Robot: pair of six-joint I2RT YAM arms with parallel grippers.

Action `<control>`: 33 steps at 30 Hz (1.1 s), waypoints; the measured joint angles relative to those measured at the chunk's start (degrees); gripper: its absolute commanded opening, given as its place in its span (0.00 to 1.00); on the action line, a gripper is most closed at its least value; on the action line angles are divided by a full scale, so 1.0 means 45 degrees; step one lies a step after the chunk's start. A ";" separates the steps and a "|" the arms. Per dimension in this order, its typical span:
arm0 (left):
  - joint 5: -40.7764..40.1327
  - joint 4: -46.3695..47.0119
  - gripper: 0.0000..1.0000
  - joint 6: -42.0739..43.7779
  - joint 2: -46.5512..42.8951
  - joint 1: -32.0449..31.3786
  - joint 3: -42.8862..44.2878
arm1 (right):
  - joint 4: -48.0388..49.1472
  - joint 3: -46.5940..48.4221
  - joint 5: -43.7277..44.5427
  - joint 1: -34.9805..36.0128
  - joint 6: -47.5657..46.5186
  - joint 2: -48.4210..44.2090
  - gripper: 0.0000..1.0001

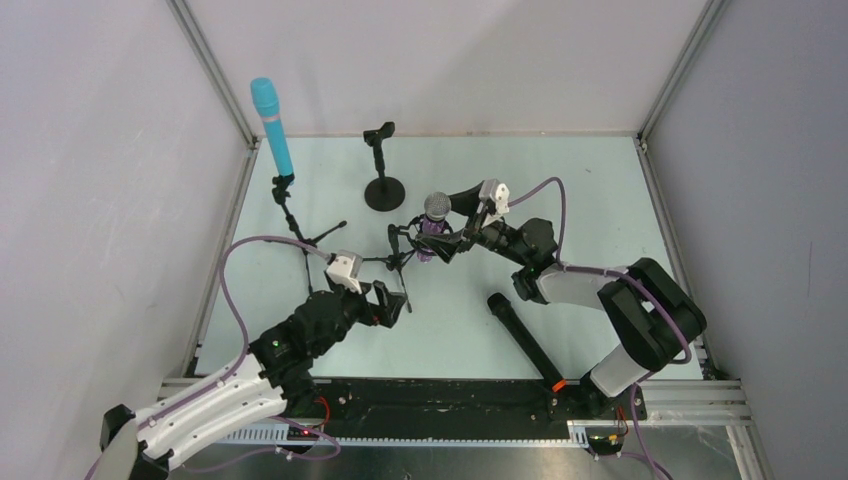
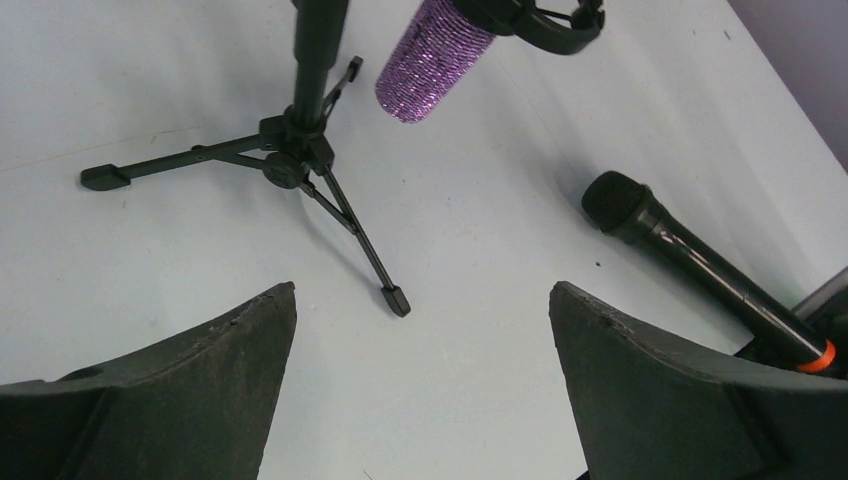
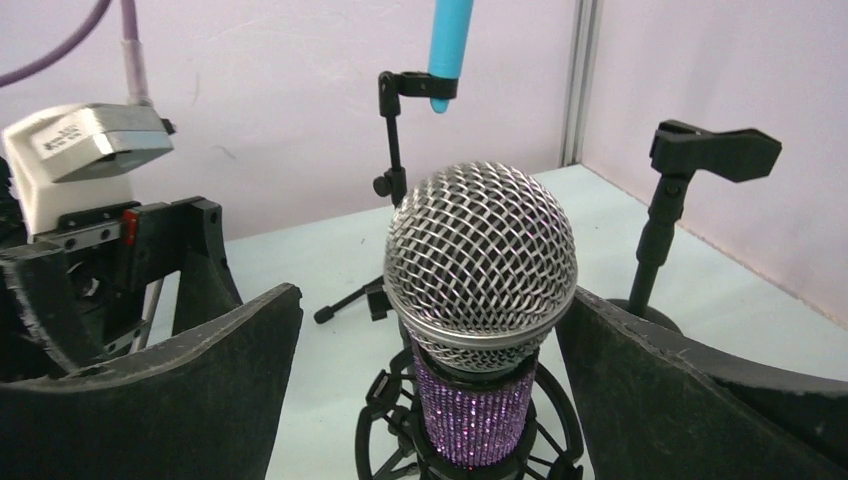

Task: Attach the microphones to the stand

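Left arm stretches from its near-left base forward and to the right, forearm low, wrist camera housing on top. Left end effector (image 1: 393, 300) points toward centre, fingers (image 2: 180, 390) spread wide, nothing between them. Right arm is folded, elbow out at the right, forearm running left toward centre. Right end effector (image 1: 452, 221) faces left, jaws wide apart, one finger on the far side and one on the near side.
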 measured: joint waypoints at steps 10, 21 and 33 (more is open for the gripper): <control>-0.2001 -0.0044 1.00 -0.1763 -0.0923 0.0000 -0.0520 | -0.0092 -0.0413 -0.0175 0.0000 0.0287 -0.1083 1.00; -0.3604 -0.0063 0.99 -0.2482 -0.1103 0.0000 -0.0656 | -0.1467 -0.1749 0.0102 0.0000 0.0160 -0.3089 0.99; -0.3560 0.0053 1.00 0.0840 -0.0340 0.0000 -0.0491 | -0.5396 -0.2545 0.1234 0.0000 -0.0967 -0.6509 1.00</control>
